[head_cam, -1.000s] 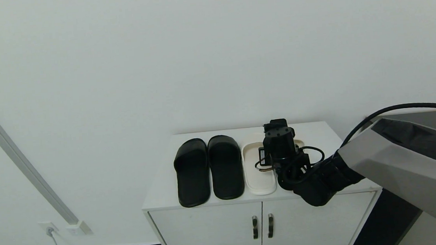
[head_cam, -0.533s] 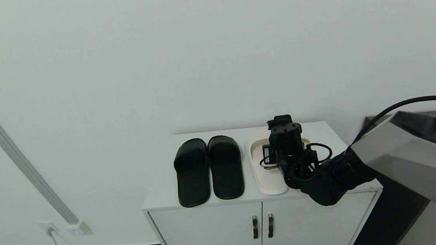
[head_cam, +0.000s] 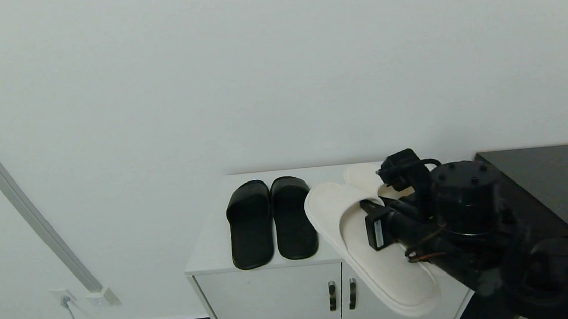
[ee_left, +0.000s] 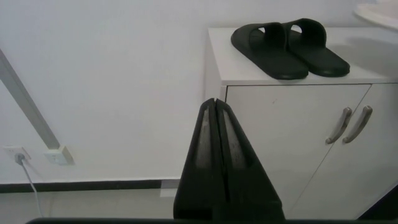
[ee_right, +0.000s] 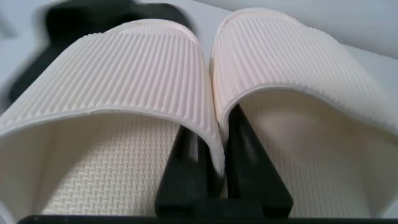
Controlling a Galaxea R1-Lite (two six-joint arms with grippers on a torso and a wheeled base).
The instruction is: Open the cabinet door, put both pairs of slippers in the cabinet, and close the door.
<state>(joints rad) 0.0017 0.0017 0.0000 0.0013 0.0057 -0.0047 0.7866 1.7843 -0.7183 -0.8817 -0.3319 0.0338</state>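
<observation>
Black and pressed flat together, the fingers of the left gripper (ee_left: 216, 124) hold nothing and point at the cabinet (ee_left: 292, 124) front in the left wrist view, with the black slippers (ee_left: 289, 40) side by side on its top at upper right. In the head view that pair lies at lower centre, above the door handles (head_cam: 332, 295), and both doors are shut. At lower right, the right gripper (ee_right: 213, 146) is clamped on the white slippers (head_cam: 366, 239), one finger inside each shoe, pinching the two neighbouring strap walls together. The pair hangs tilted in the air, heels lower than toes, in front of the right door. I judge the step to be carrying this pair while a door gets opened: keep the pinch firm, hold the shoes clear of the door's swing, and let the free left gripper take a handle. The white pair is pale cream, with ribbed straps and a finely textured footbed, and looks soft and light.
</observation>
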